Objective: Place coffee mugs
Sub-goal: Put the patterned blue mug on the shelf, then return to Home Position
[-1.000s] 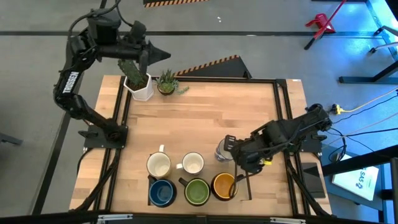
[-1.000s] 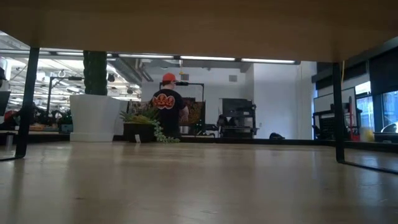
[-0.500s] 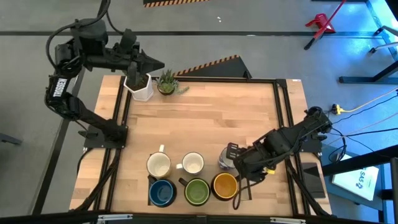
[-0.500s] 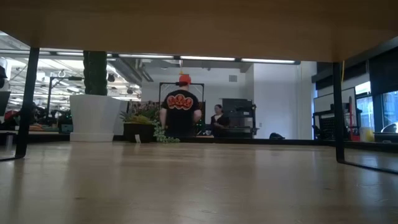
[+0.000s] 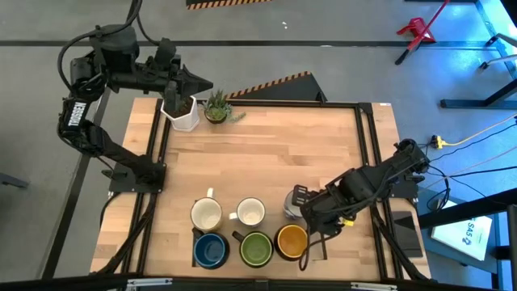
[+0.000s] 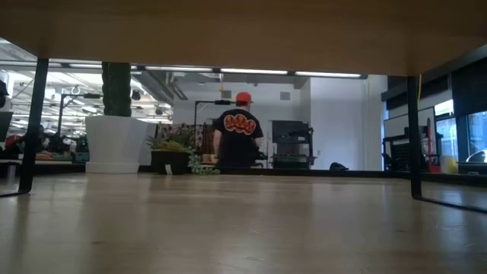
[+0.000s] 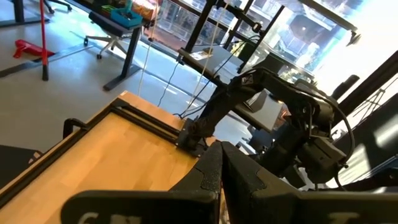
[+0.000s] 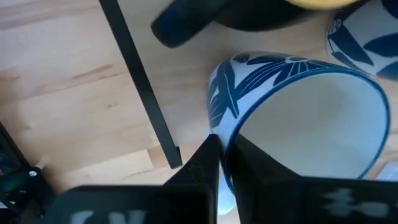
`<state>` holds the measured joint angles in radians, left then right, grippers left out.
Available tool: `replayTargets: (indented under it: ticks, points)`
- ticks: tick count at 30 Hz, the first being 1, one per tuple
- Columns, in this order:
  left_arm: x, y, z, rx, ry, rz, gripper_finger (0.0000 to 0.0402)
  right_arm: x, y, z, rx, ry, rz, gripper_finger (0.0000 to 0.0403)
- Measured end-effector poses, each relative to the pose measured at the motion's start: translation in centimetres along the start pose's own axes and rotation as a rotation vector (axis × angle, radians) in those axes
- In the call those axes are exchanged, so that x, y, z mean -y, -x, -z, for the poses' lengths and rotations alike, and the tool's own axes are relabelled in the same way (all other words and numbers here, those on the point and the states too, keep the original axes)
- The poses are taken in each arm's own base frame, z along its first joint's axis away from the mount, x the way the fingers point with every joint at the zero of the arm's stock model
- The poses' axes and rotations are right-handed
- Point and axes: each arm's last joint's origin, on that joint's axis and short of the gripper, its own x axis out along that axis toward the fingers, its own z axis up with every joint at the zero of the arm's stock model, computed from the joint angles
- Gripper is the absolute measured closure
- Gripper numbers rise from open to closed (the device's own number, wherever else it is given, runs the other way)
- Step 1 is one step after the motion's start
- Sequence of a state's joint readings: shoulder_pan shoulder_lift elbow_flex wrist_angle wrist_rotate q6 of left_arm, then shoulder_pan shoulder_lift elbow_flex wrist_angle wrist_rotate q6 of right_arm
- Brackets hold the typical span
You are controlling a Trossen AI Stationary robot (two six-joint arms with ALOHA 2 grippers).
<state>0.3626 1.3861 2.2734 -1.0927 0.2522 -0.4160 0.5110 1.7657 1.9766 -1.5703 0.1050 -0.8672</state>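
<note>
Since the earlier frames the left arm has shifted slightly toward the near side, still over the cactus pot, the right arm has carried the patterned mug a little nearer the row of mugs, and the person in the room behind has walked to the right.

The right gripper (image 5: pixel 296 202) is raised over the near right of the worktop (image 5: pixel 275 153), its fingers (image 8: pixel 205 163) pinched together on the rim of the white mug with blue pattern (image 5: pixel 291 204). In the right wrist view that mug (image 8: pixel 298 118) is held above the wood, its wall between the two dark fingers. It lies just beside the orange-yellow mug (image 5: pixel 292 240), on that mug's far side.

The other mugs stand in two rows near the front edge: two cream-white ones, the left (image 5: pixel 206 214) and the right (image 5: pixel 250 212), and in front of them the blue mug (image 5: pixel 210 250) and the green mug (image 5: pixel 256 248), with the orange-yellow one at the right end of that row.

The left gripper (image 5: pixel 206 81) hangs above the far left corner, its fingers closed on nothing, just over the white pot with a cactus (image 5: pixel 181 111). The small pot with a spiky green plant (image 5: pixel 216 107) stands right beside that pot.

In the low view a person (image 6: pixel 240 137) in a dark shirt and red cap stands with their back turned.
</note>
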Motion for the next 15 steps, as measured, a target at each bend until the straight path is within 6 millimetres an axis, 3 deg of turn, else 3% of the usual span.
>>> replayTargets:
  ticks: [5, 15]
  points:
    - [-0.01, 0.0, -0.01, 0.0, 0.0, -0.001, 0.0401, 0.05, 0.0, 0.07, -0.002, -0.002, 0.001, 0.0367]
    - [-0.17, 0.01, 0.37, -0.038, -0.004, -0.016, 0.0401, 0.1, 0.03, 0.02, 0.0, -0.051, 0.01, 0.0287]
